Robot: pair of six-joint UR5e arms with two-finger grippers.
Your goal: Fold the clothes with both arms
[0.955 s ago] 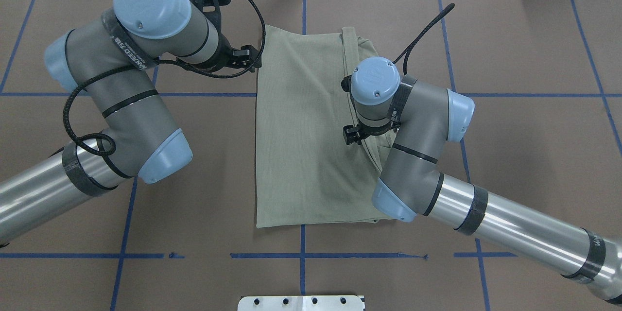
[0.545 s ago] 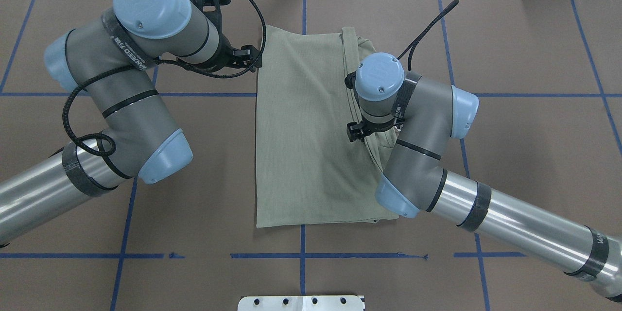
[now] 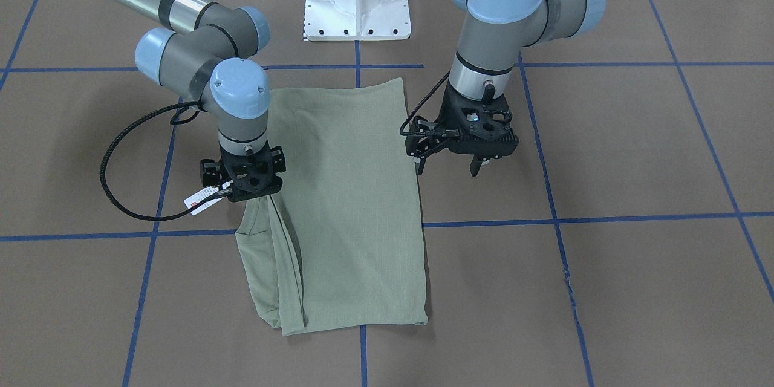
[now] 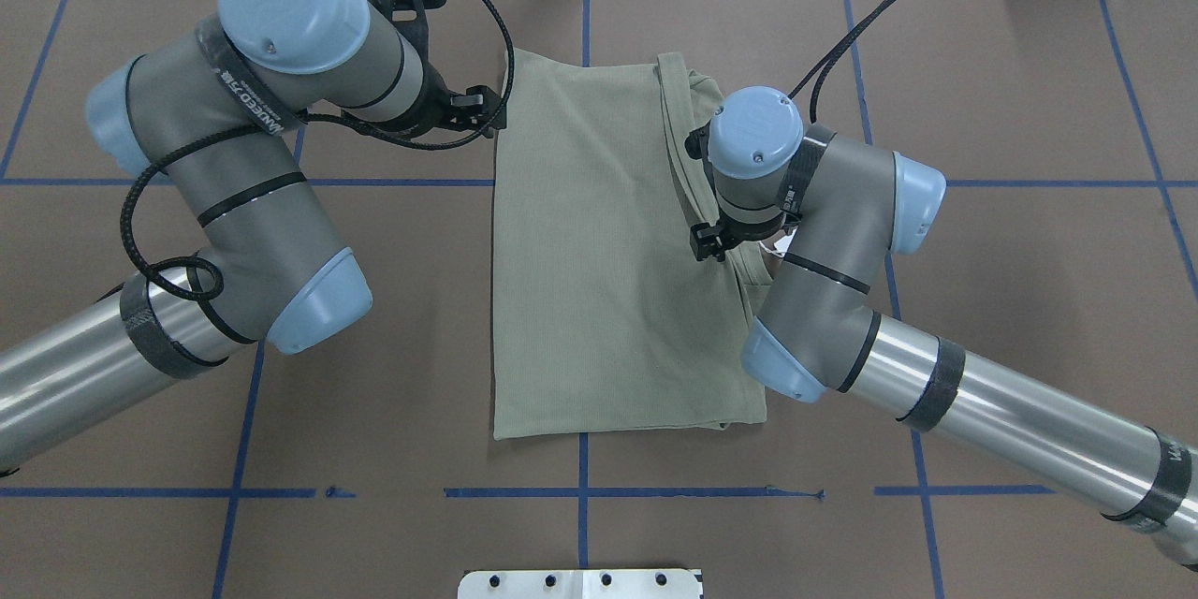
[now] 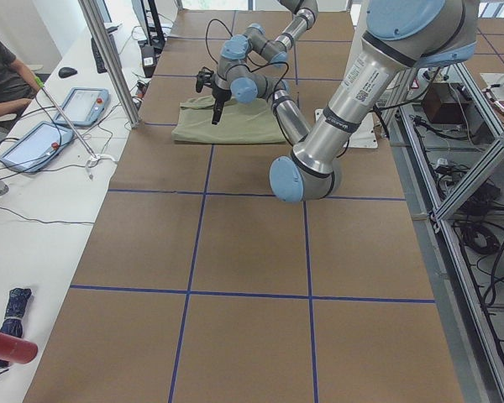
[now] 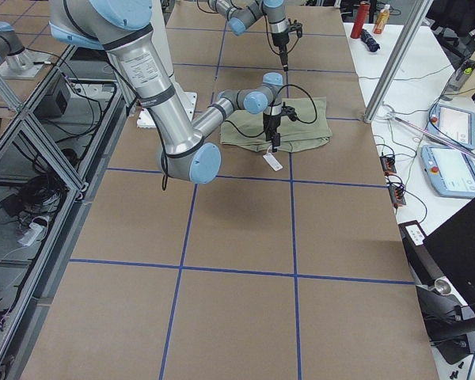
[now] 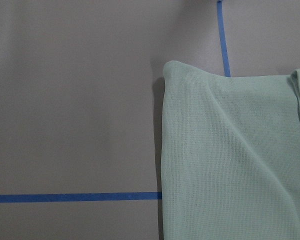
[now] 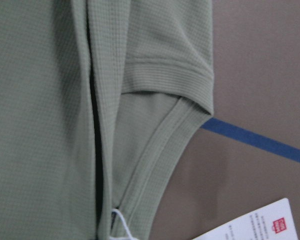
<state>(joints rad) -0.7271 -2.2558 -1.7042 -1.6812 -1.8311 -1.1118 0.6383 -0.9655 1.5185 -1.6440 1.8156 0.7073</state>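
Note:
The olive-green shirt (image 3: 351,205) (image 4: 590,253) lies flat on the brown table, folded lengthwise into a long rectangle. My left gripper (image 3: 447,168) hovers open and empty just off the shirt's long edge, near a far corner (image 7: 172,70). My right gripper (image 3: 245,190) (image 6: 275,144) points down over the opposite edge, by the collar (image 8: 155,150) and a sleeve cuff (image 8: 170,80). It is open. The white hang tag (image 3: 202,199) (image 8: 255,227) lies on the table beside it.
The white pedestal base (image 3: 357,0) stands at the table's robot side. Blue tape lines (image 4: 580,492) cross the brown surface. A side bench with tablets (image 5: 80,105), a metal post (image 5: 109,59) and a seated person (image 5: 0,71) runs along the far edge.
My right wrist has moved outward toward the shirt's collar-side edge and slightly away from the base. The shirt and the left arm have stayed still.

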